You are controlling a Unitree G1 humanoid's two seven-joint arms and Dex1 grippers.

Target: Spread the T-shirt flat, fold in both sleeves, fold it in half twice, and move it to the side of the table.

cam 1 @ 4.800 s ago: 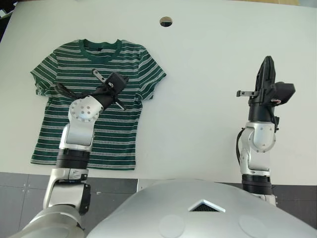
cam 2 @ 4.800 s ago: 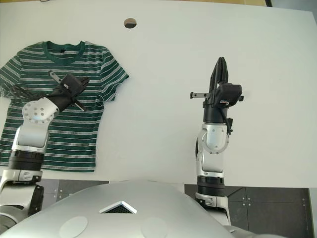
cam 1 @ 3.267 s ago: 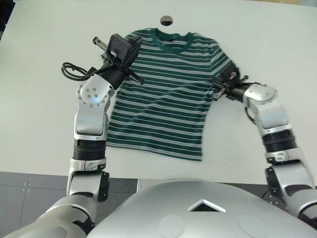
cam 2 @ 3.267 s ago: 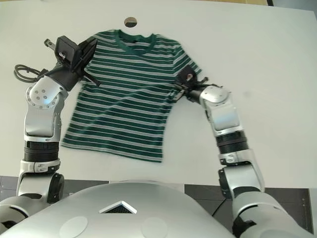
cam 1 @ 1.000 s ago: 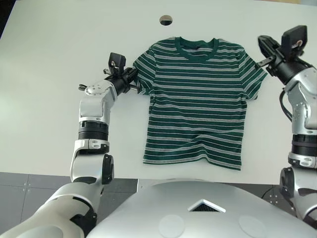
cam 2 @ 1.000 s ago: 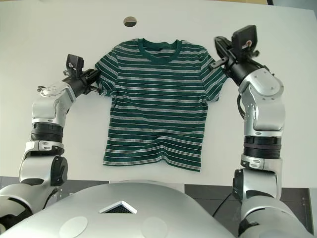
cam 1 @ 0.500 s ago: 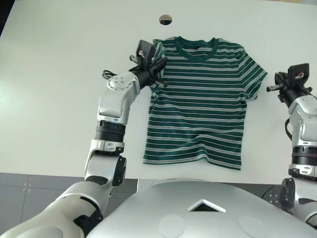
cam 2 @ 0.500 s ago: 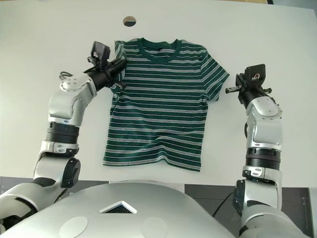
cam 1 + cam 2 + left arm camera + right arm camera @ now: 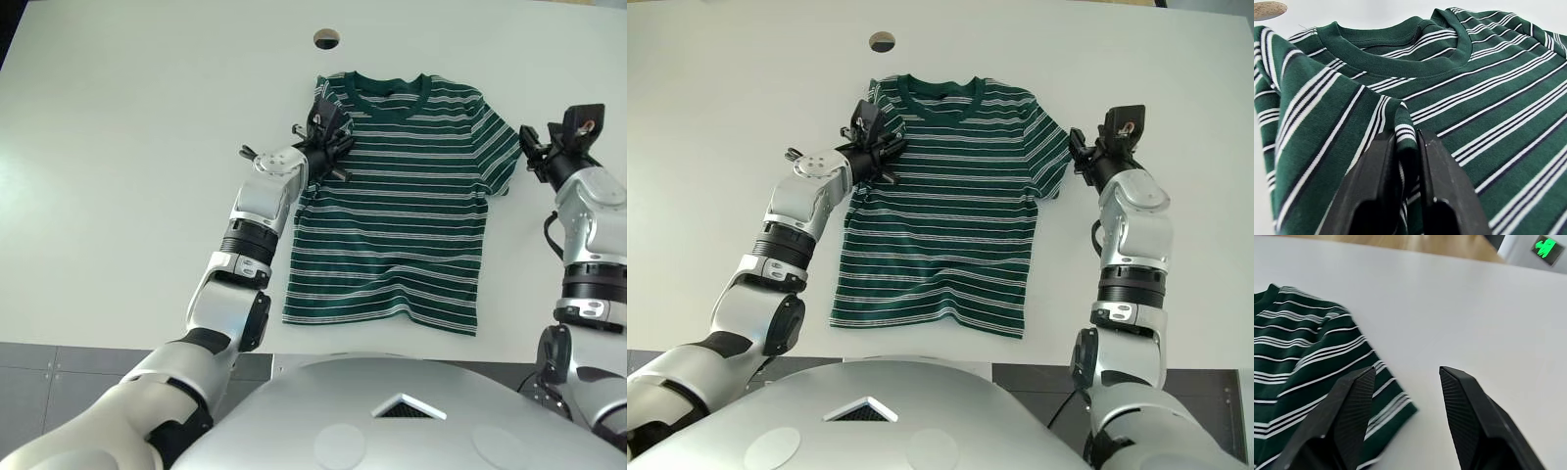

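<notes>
Fingers (image 9: pixel 1382 181) of the left gripper (image 9: pixel 328 117) clamp the T-shirt's (image 9: pixel 411 215) left sleeve (image 9: pixel 331 100), folded onto its chest; the right gripper's (image 9: pixel 1406 374) fingers (image 9: pixel 1352 401) gape beside the other sleeve (image 9: pixel 502 147). T-shirt lies between the table's (image 9: pixel 147 117) near edge and round hole (image 9: pixel 327 38).

Both head eyes look steeply down over the table (image 9: pixel 137 127), sharing the whole T-shirt (image 9: pixel 402 225). Each wrist camera sits close beside one sleeve.

Left gripper (image 9: pixel 1406 140), fingers pinched on a raised fold of the green striped T-shirt (image 9: pixel 1498 93). Ribbed collar (image 9: pixel 1400 61) lies just beyond, on the white table (image 9: pixel 1371 10).
</notes>
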